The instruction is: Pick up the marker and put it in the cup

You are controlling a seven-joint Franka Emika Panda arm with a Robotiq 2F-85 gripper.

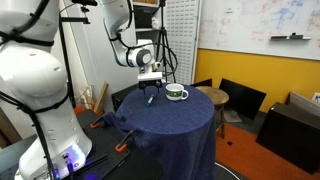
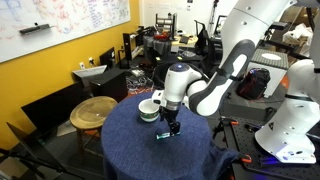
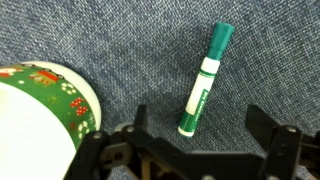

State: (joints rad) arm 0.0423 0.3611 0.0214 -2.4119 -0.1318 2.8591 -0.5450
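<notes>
The marker (image 3: 204,80) is seen right of centre in the wrist view, laid flat on the blue cloth (image 3: 110,50). It is tilted, with its green cap toward the top of the frame, and nothing touches it. Its lower end is framed between the dark fingers (image 3: 272,145) of the gripper (image 3: 190,150), whose jaws are spread wide and hold nothing. The cup (image 3: 40,110), white with a green band dotted in red, is cut off at the lower left, apart from the marker. In an exterior view the marker (image 2: 165,136) is made out as a small greenish mark under the gripper (image 2: 172,126), with the cup (image 2: 148,109) up and left of it on the round covered table (image 2: 140,155).
</notes>
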